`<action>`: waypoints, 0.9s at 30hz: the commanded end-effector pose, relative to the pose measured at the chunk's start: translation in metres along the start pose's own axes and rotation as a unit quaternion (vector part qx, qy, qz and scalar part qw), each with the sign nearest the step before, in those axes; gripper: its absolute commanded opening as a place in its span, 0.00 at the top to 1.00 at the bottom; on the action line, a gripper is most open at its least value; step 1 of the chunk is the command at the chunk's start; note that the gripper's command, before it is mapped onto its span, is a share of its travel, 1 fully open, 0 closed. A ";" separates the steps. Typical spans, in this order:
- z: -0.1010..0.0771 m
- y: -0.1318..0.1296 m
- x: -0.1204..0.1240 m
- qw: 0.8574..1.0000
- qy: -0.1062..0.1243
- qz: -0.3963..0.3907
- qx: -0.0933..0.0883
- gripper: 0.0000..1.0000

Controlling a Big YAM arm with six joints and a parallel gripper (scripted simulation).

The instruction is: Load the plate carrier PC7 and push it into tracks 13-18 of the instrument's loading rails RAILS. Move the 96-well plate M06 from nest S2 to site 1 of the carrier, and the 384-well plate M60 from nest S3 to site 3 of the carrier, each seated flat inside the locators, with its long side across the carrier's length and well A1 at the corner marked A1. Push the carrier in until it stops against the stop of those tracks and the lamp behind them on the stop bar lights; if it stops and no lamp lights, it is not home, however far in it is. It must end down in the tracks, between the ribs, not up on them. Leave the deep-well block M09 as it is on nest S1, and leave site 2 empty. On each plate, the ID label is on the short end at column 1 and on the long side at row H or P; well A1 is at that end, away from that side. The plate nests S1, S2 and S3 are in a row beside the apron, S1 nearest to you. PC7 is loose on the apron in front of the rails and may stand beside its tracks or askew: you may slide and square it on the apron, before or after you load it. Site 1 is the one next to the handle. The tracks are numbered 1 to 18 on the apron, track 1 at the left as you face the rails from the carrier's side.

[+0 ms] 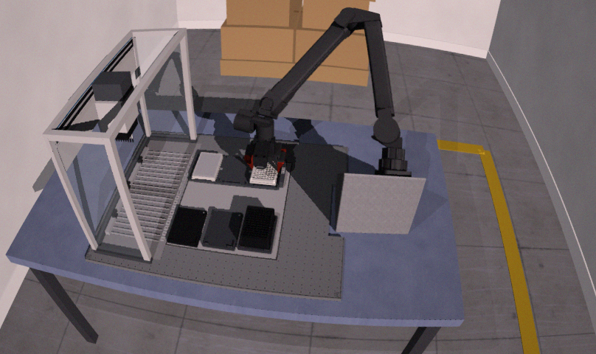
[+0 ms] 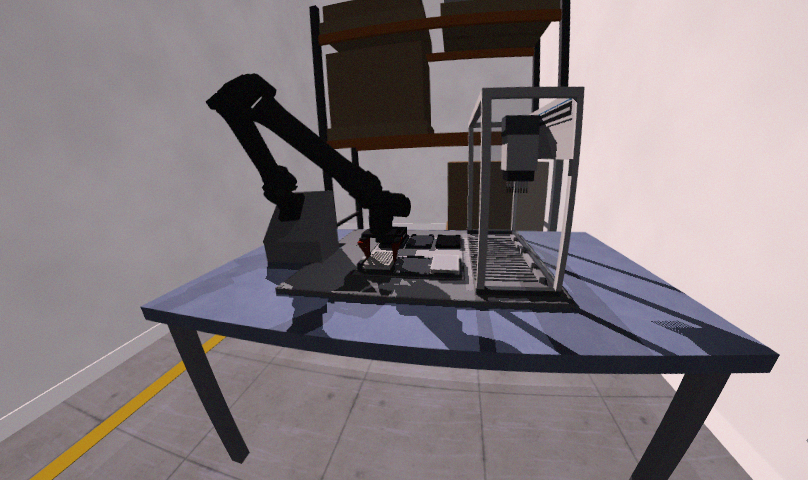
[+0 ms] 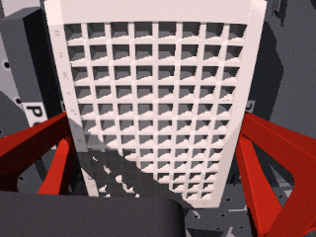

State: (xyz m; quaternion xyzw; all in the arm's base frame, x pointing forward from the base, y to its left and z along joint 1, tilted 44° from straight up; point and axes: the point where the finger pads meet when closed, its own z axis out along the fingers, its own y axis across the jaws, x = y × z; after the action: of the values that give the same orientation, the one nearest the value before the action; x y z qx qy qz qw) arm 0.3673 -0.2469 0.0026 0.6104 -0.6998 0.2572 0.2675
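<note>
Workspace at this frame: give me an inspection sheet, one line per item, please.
Surface: blue table bearing a grey perforated plate.
Job's things: white 96-well plate low over the carrier; another white plate on the carrier's rail end; three dark items in the nest row; rails inside the frame.
Clutter: grey panel by the arm's base.
Claw: claw shut on the 96-well plate, red fingers on its long sides.
Cables: nothing seen.
Surroundings: cardboard boxes, yellow floor line.
</note>
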 end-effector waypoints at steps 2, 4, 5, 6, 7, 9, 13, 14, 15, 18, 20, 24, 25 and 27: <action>0.003 -0.001 0.000 1.000 -0.001 0.001 0.004 1.00; 0.001 -0.004 0.000 1.000 0.000 0.001 0.007 1.00; 0.001 -0.004 0.000 1.000 0.000 0.001 0.007 1.00; 0.001 -0.004 0.000 1.000 0.000 0.001 0.007 1.00; -0.003 -0.006 0.003 1.000 0.001 0.005 0.012 1.00; 0.000 -0.003 0.002 1.000 0.000 0.003 0.009 1.00; 0.003 -0.001 0.000 1.000 -0.001 0.000 0.005 1.00; 0.003 -0.002 -0.001 1.000 -0.001 0.000 0.006 1.00; 0.003 -0.003 -0.001 1.000 -0.001 0.000 0.007 1.00; 0.004 -0.002 0.002 1.000 0.000 0.003 0.007 1.00; 0.005 -0.002 0.000 1.000 0.000 0.002 0.006 1.00; 0.003 -0.002 0.000 1.000 0.000 0.002 0.008 1.00; 0.004 -0.002 0.000 1.000 0.000 0.002 0.007 1.00; 0.007 -0.001 0.000 1.000 -0.001 0.001 0.005 1.00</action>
State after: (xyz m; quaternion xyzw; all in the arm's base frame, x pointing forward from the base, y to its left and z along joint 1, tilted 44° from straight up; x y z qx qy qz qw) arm 0.3657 -0.2495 -0.0014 0.6106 -0.6997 0.2568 0.2677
